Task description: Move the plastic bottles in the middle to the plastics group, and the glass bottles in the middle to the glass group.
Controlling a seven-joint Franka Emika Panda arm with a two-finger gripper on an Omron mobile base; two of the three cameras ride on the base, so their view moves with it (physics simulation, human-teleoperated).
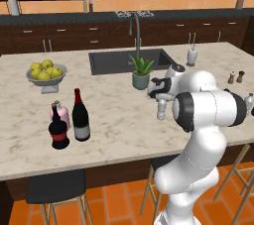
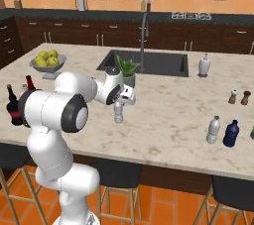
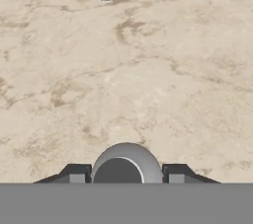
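A: Where do we find the claw [image 2: 119, 104]?
B: Just left of centre in the right base view, pointing straight down over a small clear water bottle [image 2: 118, 112]. In the hand view the bottle's rounded top [image 3: 126, 164] sits between the two dark fingertips [image 3: 74, 172], which stand close on either side. We read the claw as clenched on that water bottle, though we cannot make out the actual contact.

A: Which way does the bottle point?
B: Upright, long axis vertical, cap toward the claw, base on the marble surface [image 1: 119, 120]. In the left base view the same bottle [image 1: 161, 110] shows right of centre, under the hand.

A: And the other task things?
B: A second clear bottle [image 2: 213, 130] stands upright at the lower right of the right base view, just beside a blue bottle [image 2: 230, 134]. The tall wine bottle [image 1: 80, 116] stands upright at the left of the left base view, neck up, just beside the squat red-labelled bottle [image 1: 59, 130] and the pink bottle [image 1: 58, 115].

A: Any containers?
B: A grey bowl [image 1: 47, 81] holds yellow fruit [image 1: 44, 69] at the upper left; a green pot [image 1: 141, 80] holds a plant by the sink [image 1: 114, 63].
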